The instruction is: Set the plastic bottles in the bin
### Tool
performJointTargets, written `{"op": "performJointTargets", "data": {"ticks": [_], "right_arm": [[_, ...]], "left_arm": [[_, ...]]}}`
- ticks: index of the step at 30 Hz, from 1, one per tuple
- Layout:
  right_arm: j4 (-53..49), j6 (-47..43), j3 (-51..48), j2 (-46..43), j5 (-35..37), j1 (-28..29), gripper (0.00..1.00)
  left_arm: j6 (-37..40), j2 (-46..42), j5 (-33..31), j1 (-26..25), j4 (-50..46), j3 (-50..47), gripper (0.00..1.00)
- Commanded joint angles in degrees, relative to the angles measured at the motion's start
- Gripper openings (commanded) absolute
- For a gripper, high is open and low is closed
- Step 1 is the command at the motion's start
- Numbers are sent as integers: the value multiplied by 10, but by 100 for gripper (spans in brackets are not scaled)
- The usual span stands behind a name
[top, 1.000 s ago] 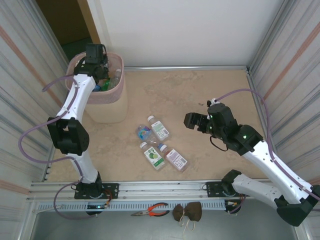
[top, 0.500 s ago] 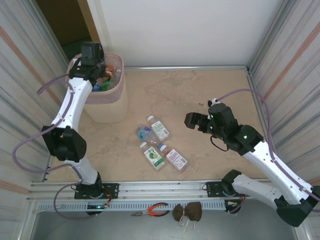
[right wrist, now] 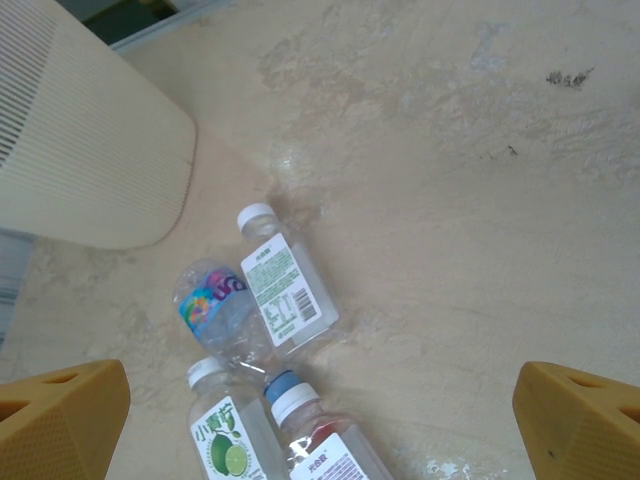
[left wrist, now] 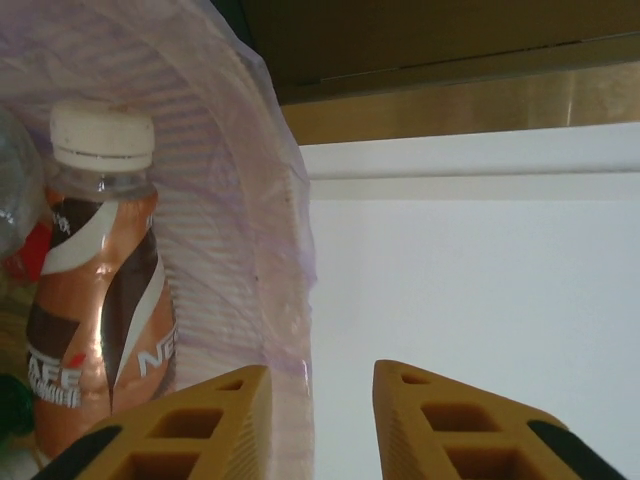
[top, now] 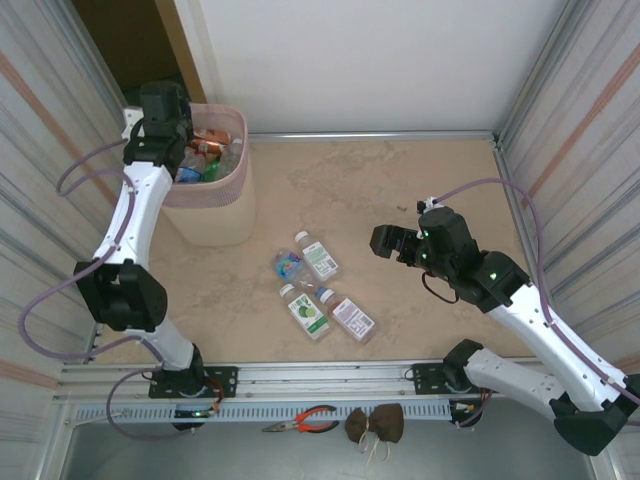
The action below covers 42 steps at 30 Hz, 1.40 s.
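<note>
L gripper (left wrist: 318, 372) hangs at the bin's (top: 215, 215) 9 o'clock rim, jaws part-open w/ nothing btw them. In the wrist view the pink mesh wall drops right to the gap by one finger; can't tell if it's touching. Main risk here: if the arm lifts or swings w/out clearing that rim, a finger could hook the mesh and drag or tip the bin, spilling what's inside, e.g. the brown bottle (left wrist: 100, 310) lying against the wall.

R gripper (top: 382, 243) hovers spread wide, empty, at approx 3 o'clock of the four plastic bottles lying on the table (top: 420, 170), well apart from the bin, which sits at the table's 10 o'clock corner.

Risks for the pick, as I judge it:
- The four are bunched. White-cap bottle (right wrist: 285, 280) touches the crushed bottle (right wrist: 215, 305) at its 9 o'clock. Lime-label bottle (right wrist: 225, 440) and blue-cap bottle (right wrist: 320, 445) lie side by side just below. Fingers coming down on one could nudge a neighbour and send it rolling.
- Round, smooth, prob. empty: an off-centre squeeze could pop a bottle out sideways.
- The crushed one is uneven, so grip may be poor.
- Long carry to the bin from there; a loose hold may drop it en route, and both arms near the bin could clash.
</note>
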Motion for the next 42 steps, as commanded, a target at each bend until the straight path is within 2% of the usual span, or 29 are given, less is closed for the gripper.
{"op": "performJointTargets", "data": {"ticks": [1,7,15,19,23,30,42], "right_arm": [[-6,-7,-8,-12,11,-3,97],[-7,-5,-14,-14,11,-3,97],[-7,-4,-17,-20,13,-3,97],[-8,-2,-18,-21,12,-4,97],[-11,1,-17,-22,9,-4,97],[-17,3,-12,-28,12,-3,97],[-25,0,-11,-36,23,-4,97]], "left_arm": [[27,28,53,19,37,13,28],[28,49,56,29,35,13,24],[10,54,72,48,34,-42,19],[-5,48,64,50,39,-82,19],[-20,56,84,58,47,-105,18],[-19,47,106,59,51,-105,18],[59,-19,149,58,47,-54,19]]}}
